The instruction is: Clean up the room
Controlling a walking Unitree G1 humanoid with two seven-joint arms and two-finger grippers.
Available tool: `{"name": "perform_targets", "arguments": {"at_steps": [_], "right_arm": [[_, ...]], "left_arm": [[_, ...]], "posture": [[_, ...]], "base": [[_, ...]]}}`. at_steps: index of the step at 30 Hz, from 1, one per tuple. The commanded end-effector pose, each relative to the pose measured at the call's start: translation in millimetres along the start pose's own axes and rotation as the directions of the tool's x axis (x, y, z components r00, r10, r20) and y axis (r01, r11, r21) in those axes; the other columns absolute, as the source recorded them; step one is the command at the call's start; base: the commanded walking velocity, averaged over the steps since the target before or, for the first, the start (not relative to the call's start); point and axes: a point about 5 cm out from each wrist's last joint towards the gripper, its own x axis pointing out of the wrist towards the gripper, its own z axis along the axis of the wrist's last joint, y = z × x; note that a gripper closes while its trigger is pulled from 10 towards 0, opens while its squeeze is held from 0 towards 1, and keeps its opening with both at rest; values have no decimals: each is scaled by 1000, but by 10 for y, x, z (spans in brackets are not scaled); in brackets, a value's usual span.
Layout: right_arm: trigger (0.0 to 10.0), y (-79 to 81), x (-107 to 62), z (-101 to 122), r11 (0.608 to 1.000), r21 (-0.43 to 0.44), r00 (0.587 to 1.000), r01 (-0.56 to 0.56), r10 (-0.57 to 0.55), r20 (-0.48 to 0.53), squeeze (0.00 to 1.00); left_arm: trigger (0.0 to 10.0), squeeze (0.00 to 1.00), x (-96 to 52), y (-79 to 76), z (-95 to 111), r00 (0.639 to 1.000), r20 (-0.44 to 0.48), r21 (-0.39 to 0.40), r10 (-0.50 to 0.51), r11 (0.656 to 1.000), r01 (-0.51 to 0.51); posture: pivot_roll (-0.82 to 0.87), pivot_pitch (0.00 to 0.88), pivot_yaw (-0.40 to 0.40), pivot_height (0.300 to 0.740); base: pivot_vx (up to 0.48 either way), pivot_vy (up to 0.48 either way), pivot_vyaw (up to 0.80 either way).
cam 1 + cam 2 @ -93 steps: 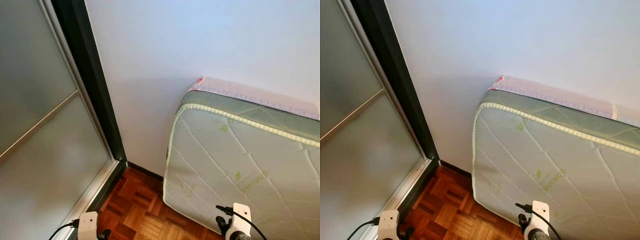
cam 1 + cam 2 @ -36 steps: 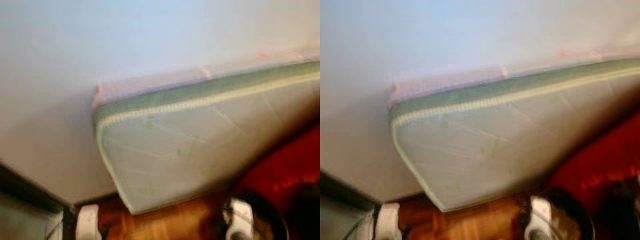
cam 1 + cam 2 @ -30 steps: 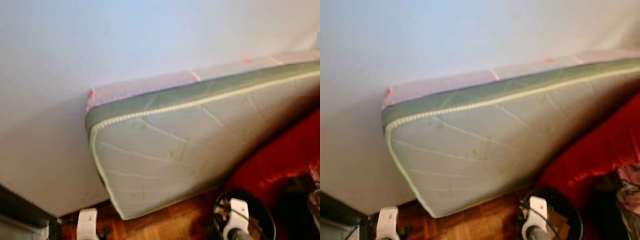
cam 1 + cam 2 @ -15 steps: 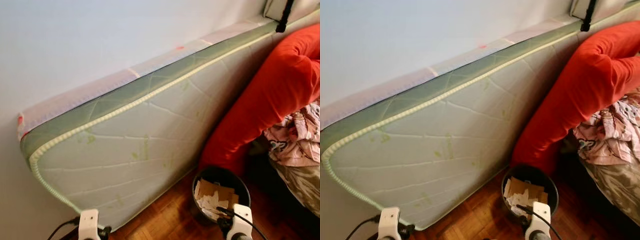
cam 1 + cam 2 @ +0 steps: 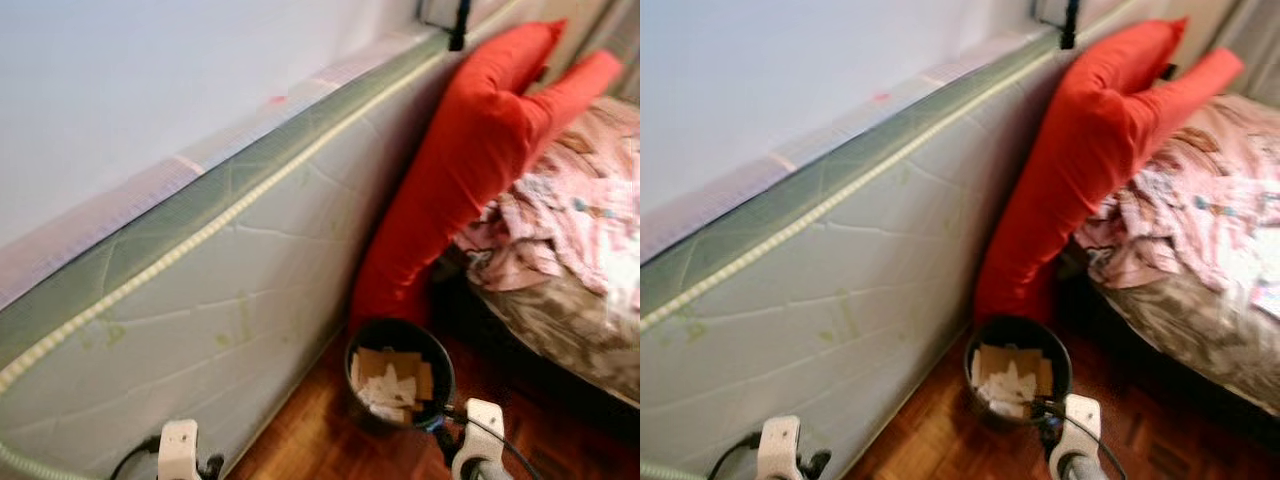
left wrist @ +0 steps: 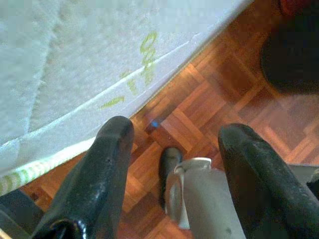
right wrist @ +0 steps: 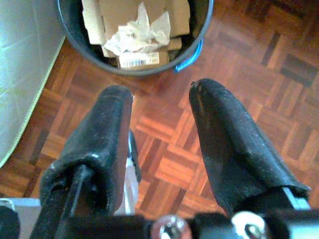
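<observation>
A black round waste bin [image 5: 400, 385] holding cardboard scraps and crumpled paper [image 7: 137, 35] stands on the parquet floor by the foot of a long red pillow [image 5: 460, 180]. My right gripper [image 7: 162, 112] hangs open well above the floor beside the bin [image 7: 134, 67], with nothing between its fingers. Over bare parquet next to the mattress edge, my left gripper [image 6: 174, 144] is open and empty too. Both arms hang low; their white wrists sit at the bottom of the eye views, left wrist [image 5: 180, 452] and right wrist [image 5: 482, 445].
A pale green quilted mattress [image 5: 200, 300] leans on edge against the white wall at my left. A bed [image 5: 570, 300] with crumpled pink patterned bedding [image 5: 1200, 210] stands at the right. Wooden parquet [image 5: 940, 440] runs between mattress and bed.
The view has swung to the right: the sliding door and corner have gone, and the red pillow, bin and bed have come in. Both arms still hang as before.
</observation>
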Motion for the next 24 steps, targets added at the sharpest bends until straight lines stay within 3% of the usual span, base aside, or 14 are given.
{"name": "perform_targets", "arguments": {"at_steps": [1,7,24], "right_arm": [[10000,-126,56,287,997,-71,998,-4,1,-56,0],[10000,-109,63,313,1000,-22,999,7,-8,-39,0],[10000,-109,69,373,999,-35,1000,-7,6,-27,0]], "left_arm": [[10000,0,61,-12,143,999,-53,74,0,997,4],[10000,0,68,-8,188,999,-39,97,-3,995,7],[10000,0,79,-25,226,1000,-32,94,-2,996,5]], "posture": [[55,0,-1,740],[60,0,3,740],[66,30,-11,740]], "base": [[0,0,0],[0,-47,0],[0,-432,0]]}}
